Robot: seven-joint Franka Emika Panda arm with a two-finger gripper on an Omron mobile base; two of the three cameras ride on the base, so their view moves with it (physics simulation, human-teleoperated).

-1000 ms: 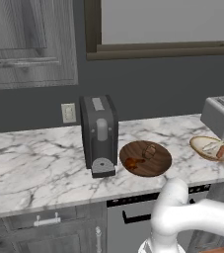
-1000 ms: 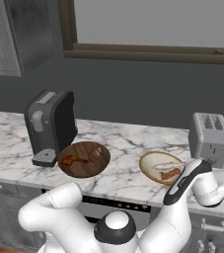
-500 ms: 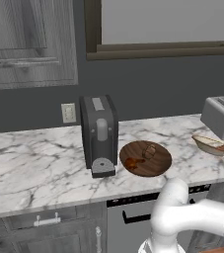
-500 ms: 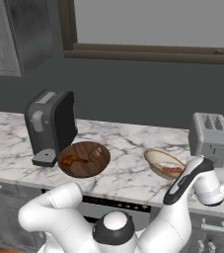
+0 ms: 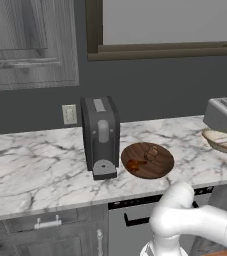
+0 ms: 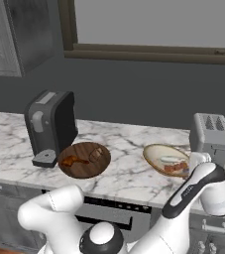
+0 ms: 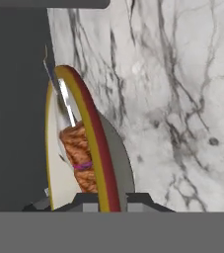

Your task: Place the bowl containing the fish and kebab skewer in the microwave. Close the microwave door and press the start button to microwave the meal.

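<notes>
1. Hand view: bowl (image 7: 91, 143) rim runs straight up from between the gripper (image 7: 106, 200) tips. One dark finger (image 7: 86, 200) sits inside the rim, the other just outside, so the gripper looks clamped narrow on the rim, holding the bowl.
2. Kebab skewer (image 7: 79, 158) lies against the cream inside, just past the tips. A pale silvery sliver above it is likely the fish (image 7: 69, 106).
3. Right base view: bowl (image 6: 166, 159) appears tilted, well back from the front edge of the marble counter (image 6: 129, 149), between the wooden dish (image 6: 84, 159) and the toaster (image 6: 211, 136). Whether it is lifted clear of the counter or still touching, I cannot tell.
4. Left base view: bowl (image 5: 224, 141) at far right, just in front of the toaster (image 5: 226, 115).
5. Relation that matters: bowl sits dead ahead of the gripper, held at its near edge, so all its weight hangs beyond the fingers. My judgement: the tilt could let the food slide during the carry.
6. Microwave is nowhere among what I can see from here, so which way the carry goes cannot be told.
7. Count: one bowl, one skewer, one fish, one wooden dish with two brown bits on it, one toaster, one coffee machine (image 5: 101, 136), one arm.
</notes>
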